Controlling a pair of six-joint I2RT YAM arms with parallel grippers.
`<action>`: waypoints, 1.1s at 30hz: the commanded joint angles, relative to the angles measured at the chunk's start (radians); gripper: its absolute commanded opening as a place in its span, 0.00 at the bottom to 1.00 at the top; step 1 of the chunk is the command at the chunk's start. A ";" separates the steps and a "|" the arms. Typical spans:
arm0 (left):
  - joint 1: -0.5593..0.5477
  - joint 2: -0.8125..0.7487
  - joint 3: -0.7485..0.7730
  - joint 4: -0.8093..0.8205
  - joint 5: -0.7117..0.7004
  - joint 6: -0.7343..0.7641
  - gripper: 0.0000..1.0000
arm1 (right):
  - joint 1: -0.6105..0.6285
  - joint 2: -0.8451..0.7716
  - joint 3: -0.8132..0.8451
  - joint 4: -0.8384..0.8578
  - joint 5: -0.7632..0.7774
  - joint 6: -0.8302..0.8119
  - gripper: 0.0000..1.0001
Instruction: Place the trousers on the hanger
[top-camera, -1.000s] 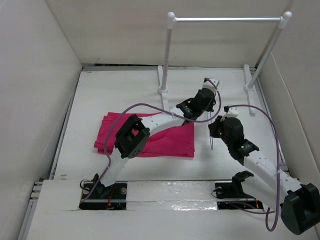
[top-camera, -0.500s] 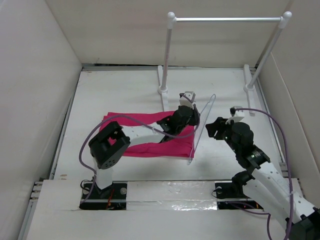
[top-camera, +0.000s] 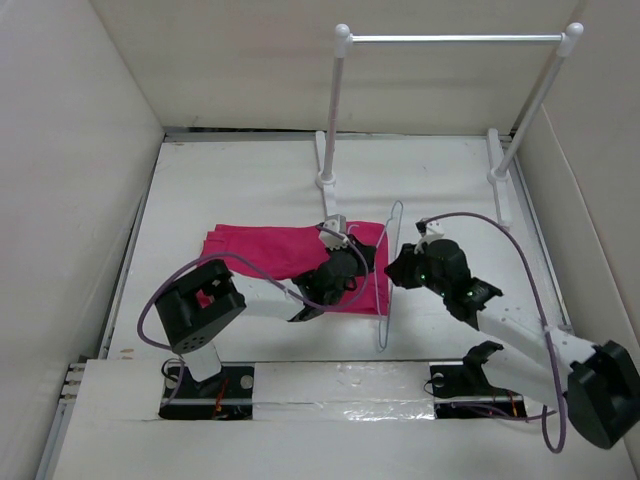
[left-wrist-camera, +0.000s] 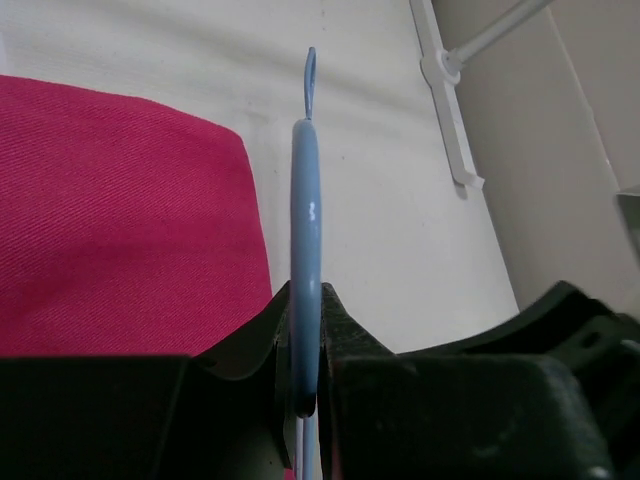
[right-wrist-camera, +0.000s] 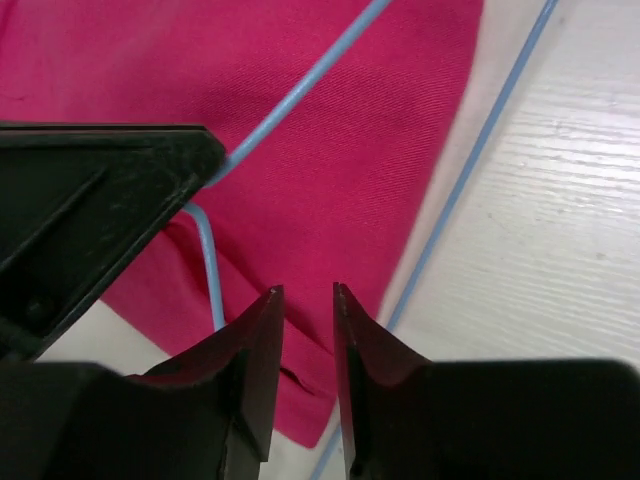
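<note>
The magenta trousers (top-camera: 262, 250) lie folded flat on the table left of centre. The pale-blue wire hanger (top-camera: 383, 312) stands on edge over their right end. My left gripper (top-camera: 355, 262) is shut on the hanger; in the left wrist view the hanger wire (left-wrist-camera: 305, 200) is pinched between the jaws of the left gripper (left-wrist-camera: 305, 310), with the trousers (left-wrist-camera: 120, 220) to its left. My right gripper (top-camera: 398, 268) hovers just right of the hanger, its jaws a narrow gap apart and empty. In the right wrist view the right gripper (right-wrist-camera: 306, 292) is over the trousers (right-wrist-camera: 340, 140), with the hanger wires (right-wrist-camera: 300, 90) beyond it.
A white-posted rack (top-camera: 334, 110) with a silver bar (top-camera: 455, 39) stands at the back; its foot (left-wrist-camera: 447, 95) shows in the left wrist view. White walls enclose the table on the left, back and right. Purple cables loop from both arms.
My left arm has drawn back towards the near side, carrying the hanger from the back right to the trousers' right end. My right gripper has moved left, close to it.
</note>
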 joint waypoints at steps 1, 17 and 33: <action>0.001 0.003 0.009 0.106 -0.065 -0.039 0.00 | 0.012 0.123 0.015 0.198 0.004 0.031 0.34; 0.037 0.100 0.020 0.107 0.004 -0.046 0.00 | 0.046 0.370 0.016 0.319 0.159 0.102 0.51; 0.075 0.060 -0.035 0.103 -0.010 0.050 0.00 | 0.050 0.284 -0.023 0.321 0.200 0.110 0.00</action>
